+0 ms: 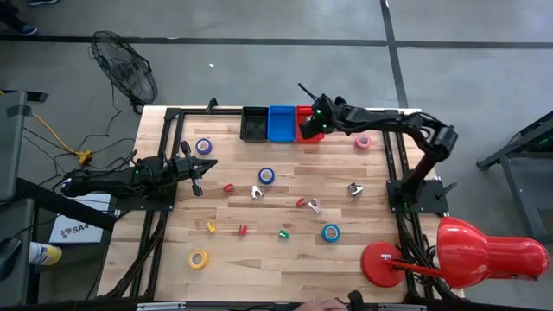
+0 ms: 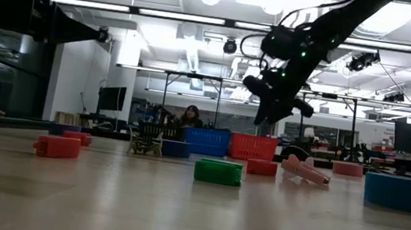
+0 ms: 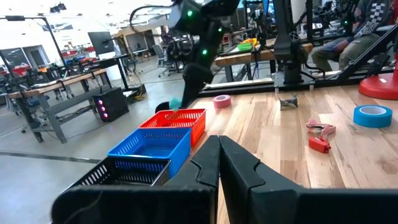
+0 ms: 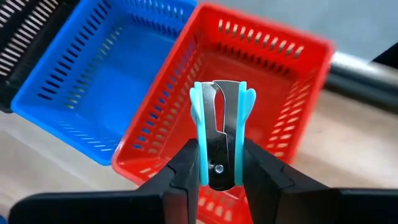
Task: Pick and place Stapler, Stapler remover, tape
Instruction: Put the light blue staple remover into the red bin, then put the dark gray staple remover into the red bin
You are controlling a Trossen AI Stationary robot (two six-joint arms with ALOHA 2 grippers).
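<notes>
My right gripper (image 4: 221, 167) is shut on a light-blue staple remover (image 4: 221, 118) and hovers over the red basket (image 4: 261, 93); in the high view it is at the table's far edge (image 1: 309, 130). My left gripper (image 1: 200, 168) waits shut above the table's left side, touching nothing. On the table lie other staple removers (image 1: 257, 192) (image 1: 355, 188) (image 1: 315, 205), small staplers in red (image 1: 228, 187), green (image 1: 283, 233) and yellow (image 1: 211, 227), and several tape rolls: blue (image 1: 266, 175), pink (image 1: 363, 141), yellow (image 1: 199, 258). My right gripper pinches the staple remover by its riveted hinge end (image 4: 219, 163), one finger (image 4: 186, 169) on each flat side. The remover's light-blue wings and metal jaws (image 4: 221, 93) stick out past the fingertips toward the red basket. It is lifted clear, above the basket's inside.
Black (image 1: 254, 123), blue (image 1: 281, 123) and red (image 1: 304, 113) baskets stand in a row at the far edge. A red lamp-like object (image 1: 467, 250) sits on the table near its right near corner, a fan (image 1: 125, 69) beyond its left far corner. People sit in the room behind.
</notes>
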